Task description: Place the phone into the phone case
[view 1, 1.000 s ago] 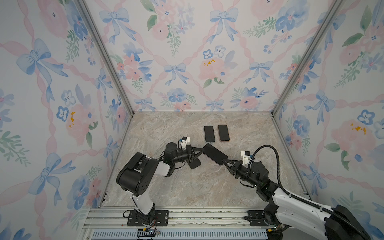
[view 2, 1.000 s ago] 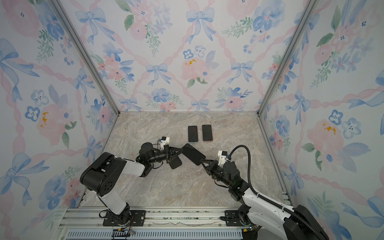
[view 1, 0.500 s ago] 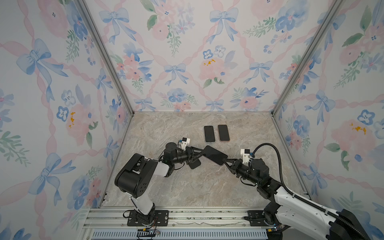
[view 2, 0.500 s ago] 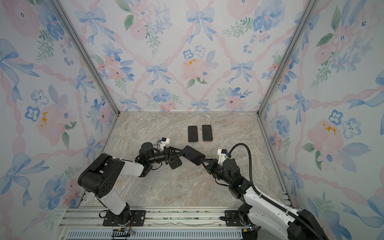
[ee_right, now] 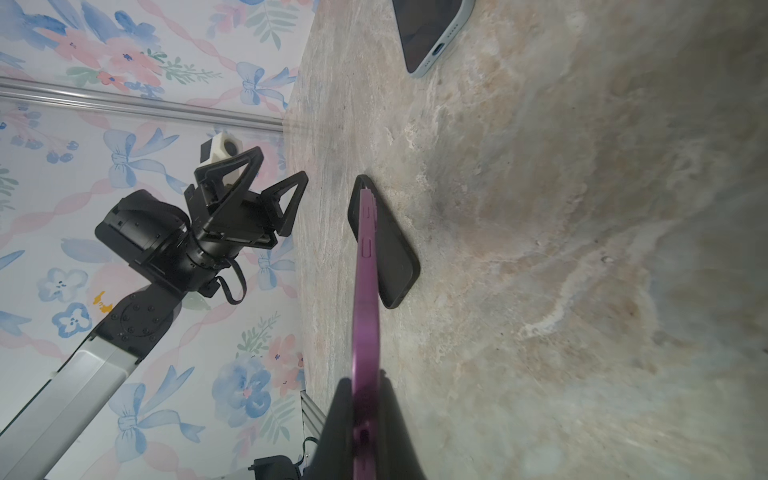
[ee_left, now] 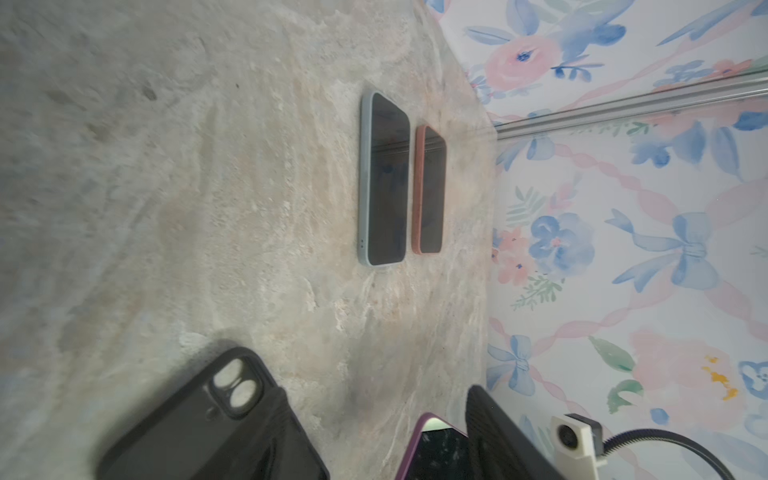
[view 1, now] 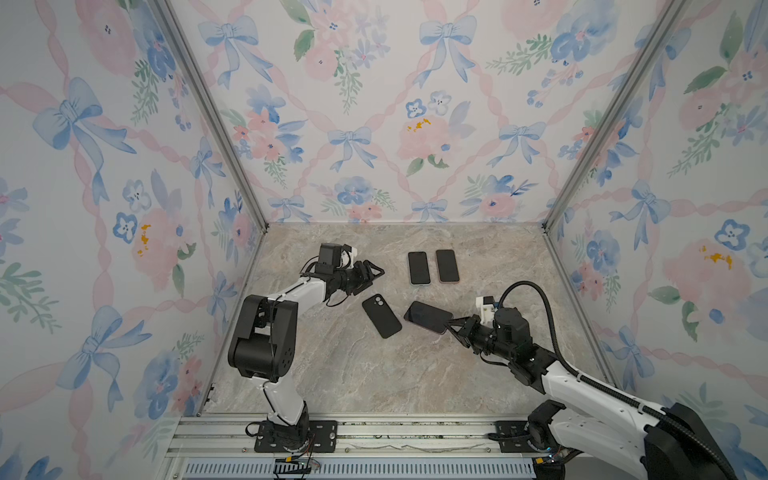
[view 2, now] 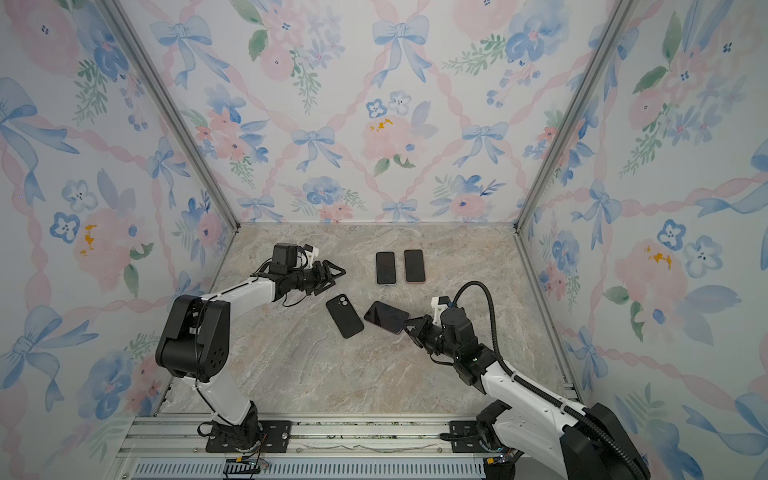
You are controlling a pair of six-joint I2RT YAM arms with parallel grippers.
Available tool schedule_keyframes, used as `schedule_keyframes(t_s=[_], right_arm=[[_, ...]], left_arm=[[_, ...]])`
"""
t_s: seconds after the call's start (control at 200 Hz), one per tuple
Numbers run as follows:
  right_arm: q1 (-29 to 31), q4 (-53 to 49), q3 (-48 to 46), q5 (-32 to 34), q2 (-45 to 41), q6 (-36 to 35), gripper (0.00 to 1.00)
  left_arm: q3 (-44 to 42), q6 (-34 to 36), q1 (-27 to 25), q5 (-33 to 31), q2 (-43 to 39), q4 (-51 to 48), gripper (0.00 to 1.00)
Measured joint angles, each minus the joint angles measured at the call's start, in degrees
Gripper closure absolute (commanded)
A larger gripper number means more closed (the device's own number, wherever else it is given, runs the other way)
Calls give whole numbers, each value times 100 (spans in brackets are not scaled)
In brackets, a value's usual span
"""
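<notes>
1. The phone case is plain matte black, with two pale round openings in its camera cut-out in the left wrist view.
2. The phone has a dark glossy screen and a purple-pink frame, seen edge-on in the right wrist view.
3. Near the tabletop's far edge, one cased phone has a pale blue-grey rim; its neighbour has a salmon-pink rim. Both screens are black.
4. The tabletop is beige-grey marble with pinkish and white veins.
5. The walls are white with blue bows, pink ribbon lattice, pink and blue flowers and green leaves.
6. Both arms are white with black joints; the left gripper and right gripper are black.
</notes>
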Motion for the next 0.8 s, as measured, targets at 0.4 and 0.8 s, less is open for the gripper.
schedule_keyframes(t_s=[0.4,0.8], right_arm=[[101,59,389,-476,748,-107,100],[120,109,496,-603,927,-205,100]], left_arm=[[920,973,48,-785,929,-1947,24],[680,1126,-188,-717,693,-1985,2]])
